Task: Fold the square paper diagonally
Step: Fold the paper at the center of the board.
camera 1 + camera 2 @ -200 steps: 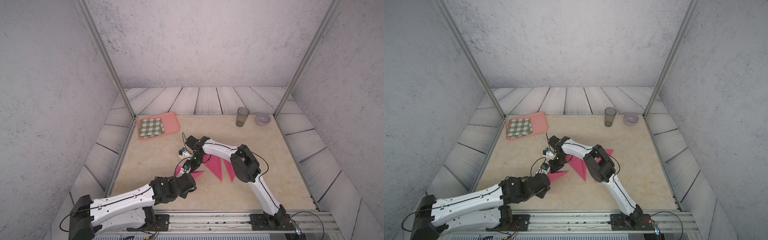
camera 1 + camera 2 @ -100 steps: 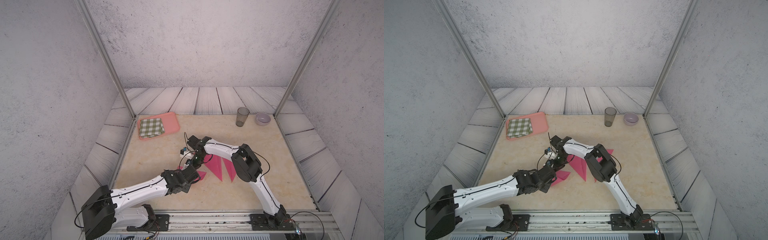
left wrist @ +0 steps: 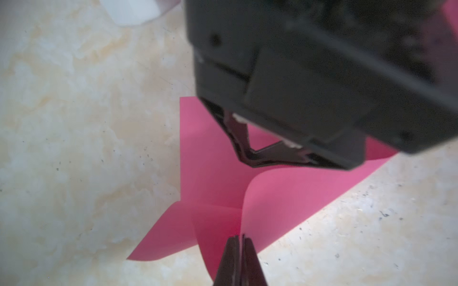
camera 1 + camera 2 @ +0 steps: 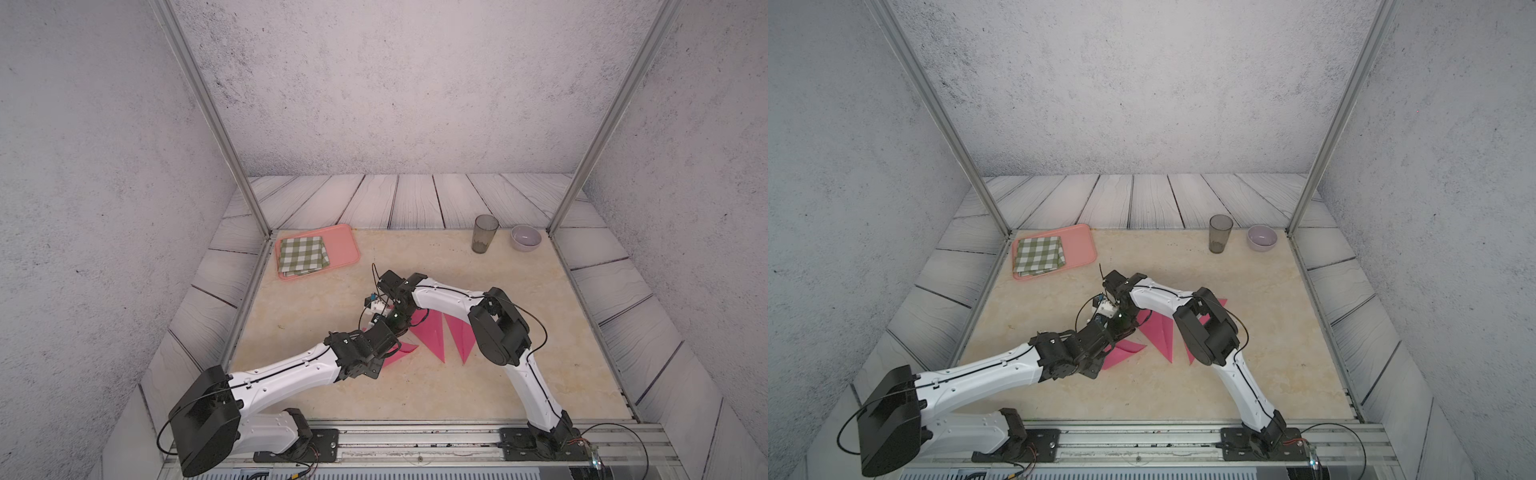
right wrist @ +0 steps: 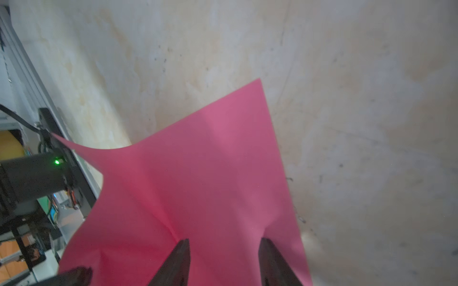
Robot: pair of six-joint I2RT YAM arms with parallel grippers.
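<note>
The pink square paper point(image 4: 432, 338) point(image 4: 1160, 336) lies mid-table, partly hidden under both arms. My left gripper point(image 3: 239, 238) is shut on one edge of the paper point(image 3: 213, 173), which it holds lifted and curled over the rest of the sheet. In both top views the left gripper point(image 4: 384, 334) point(image 4: 1100, 332) sits right in front of the right gripper point(image 4: 400, 320) point(image 4: 1121, 318). My right gripper point(image 5: 224, 241) points down at the paper point(image 5: 210, 161) with its jaws open. Its fingertips point(image 5: 182, 247) rest on or just above the sheet.
A pink tray point(image 4: 343, 245) with a folded green checked cloth point(image 4: 302, 253) sits at the back left. A grey tumbler point(image 4: 484, 232) and a pale bowl point(image 4: 525, 237) stand at the back right. Metal frame posts point(image 4: 232, 158) rise at the table's back corners.
My left arm has reached forward, carrying the pinched paper edge toward the right gripper. The right gripper's jaws have opened.
</note>
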